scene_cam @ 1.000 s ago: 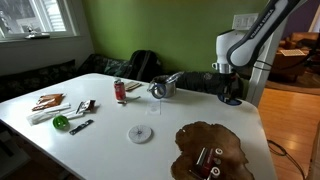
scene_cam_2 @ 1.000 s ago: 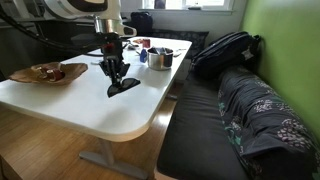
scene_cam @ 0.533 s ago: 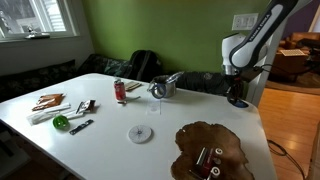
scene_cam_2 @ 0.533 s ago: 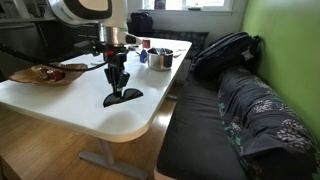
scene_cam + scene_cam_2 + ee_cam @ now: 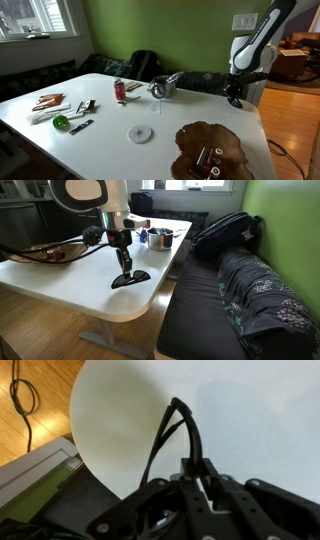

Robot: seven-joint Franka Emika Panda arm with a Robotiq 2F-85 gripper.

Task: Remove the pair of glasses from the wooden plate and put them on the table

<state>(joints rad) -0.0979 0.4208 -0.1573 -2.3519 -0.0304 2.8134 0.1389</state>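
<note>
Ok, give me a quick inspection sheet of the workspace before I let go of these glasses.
Surface: white table, smooth, with rounded corners.
Job's things: glasses dark and thin, down at the table's corner, off the wooden plate; whether they touch the table cannot be told. A few small things lie on the plate.
Clutter: red can, metal cup, clear disc, green thing, small tools.
Grippers: the gripper points down, shut on the glasses.
Cables: one cable looped on the wood floor.
Surroundings: green wall, dark bench with a backpack and a patterned blanket.
</note>
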